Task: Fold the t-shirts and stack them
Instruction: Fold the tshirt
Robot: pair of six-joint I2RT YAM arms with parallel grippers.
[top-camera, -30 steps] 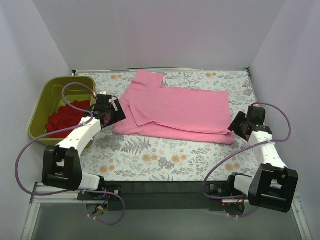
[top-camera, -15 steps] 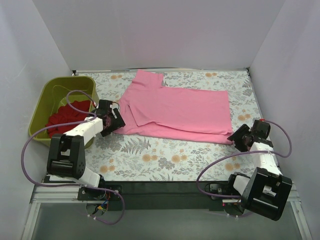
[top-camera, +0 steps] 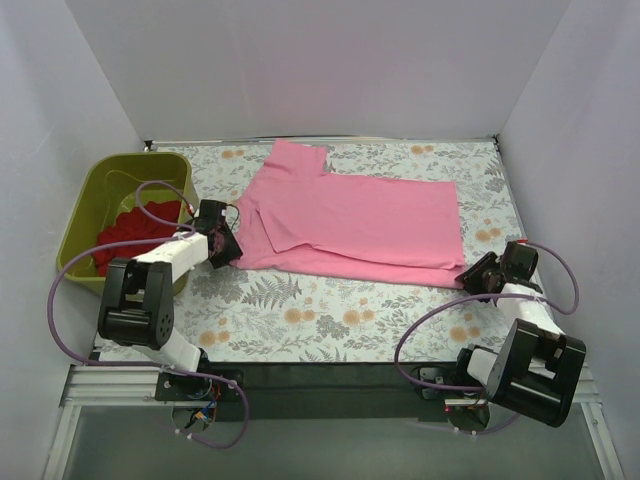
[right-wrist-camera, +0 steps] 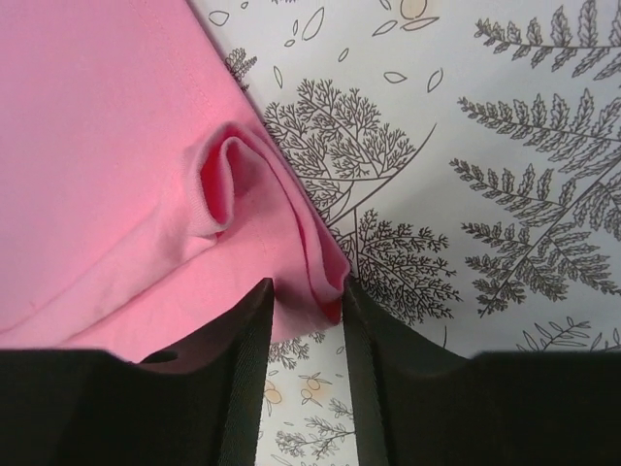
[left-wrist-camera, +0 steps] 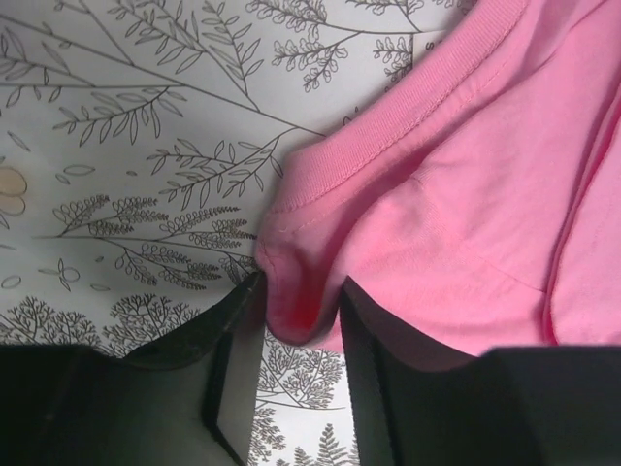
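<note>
The pink t-shirt [top-camera: 360, 215] lies folded lengthwise across the middle of the table, collar end to the left. My left gripper [top-camera: 228, 245] is at its near left corner; in the left wrist view the jaws [left-wrist-camera: 296, 311] pinch a bunched bit of pink hem [left-wrist-camera: 301, 291]. My right gripper [top-camera: 475, 275] is at the near right corner, and its jaws [right-wrist-camera: 309, 296] squeeze a raised fold of pink fabric [right-wrist-camera: 325, 262]. The red t-shirt [top-camera: 130, 235] lies crumpled in the tub at the left.
The olive-green tub [top-camera: 140, 158] stands at the table's left edge, right behind my left arm. A floral table cover [top-camera: 330, 310] shows in front of the shirt. White walls close in the back and both sides.
Both arms dropped low and reached in to the pink shirt's near corners. Each pair of jaws narrowed onto the fabric, which now bunches between the fingers.
</note>
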